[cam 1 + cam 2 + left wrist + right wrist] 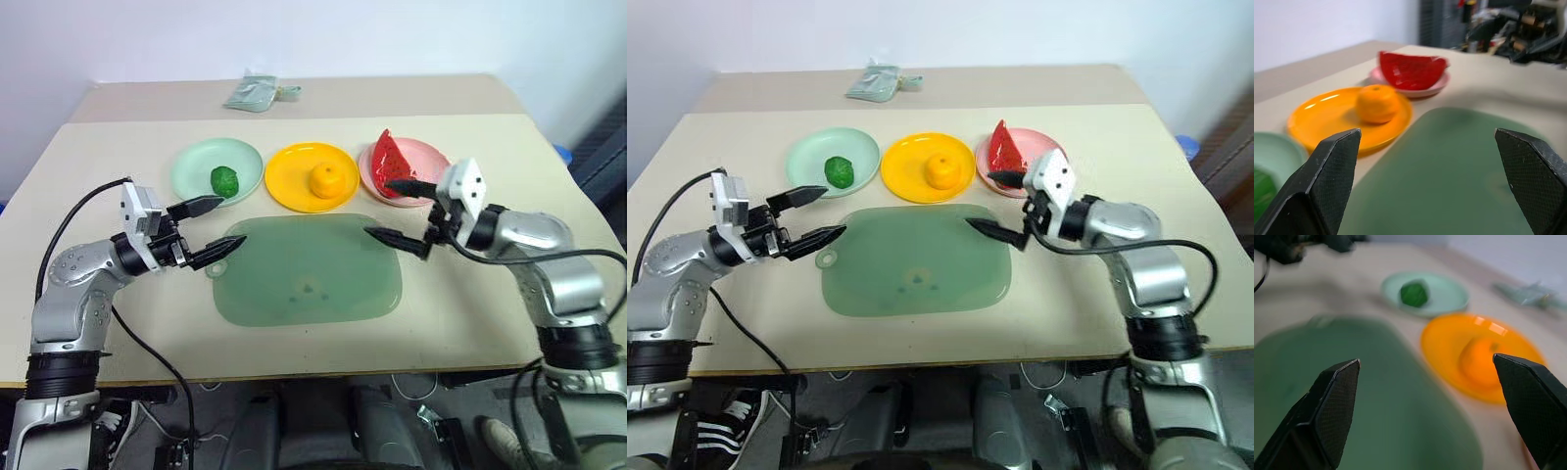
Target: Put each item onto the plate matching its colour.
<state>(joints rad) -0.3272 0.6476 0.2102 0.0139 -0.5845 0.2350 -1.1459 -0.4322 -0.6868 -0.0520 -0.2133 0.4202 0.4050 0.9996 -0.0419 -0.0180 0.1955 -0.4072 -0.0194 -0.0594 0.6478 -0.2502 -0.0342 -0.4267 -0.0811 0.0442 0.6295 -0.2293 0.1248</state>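
Silver-grey metal arms with black ribbed joint bands, white boxy wrist block on each, black cable looping from either wrist, left gripper [207, 232] and right gripper [394, 211] with tapered black fingers [1327, 186], seemingly fine-textured pads

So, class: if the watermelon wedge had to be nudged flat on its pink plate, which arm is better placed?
Probably the right. The right gripper hangs open just beside the pink plate that holds the watermelon wedge. The left gripper is open beside the green plate, across the mat.

No text, label or number can be read on anything.
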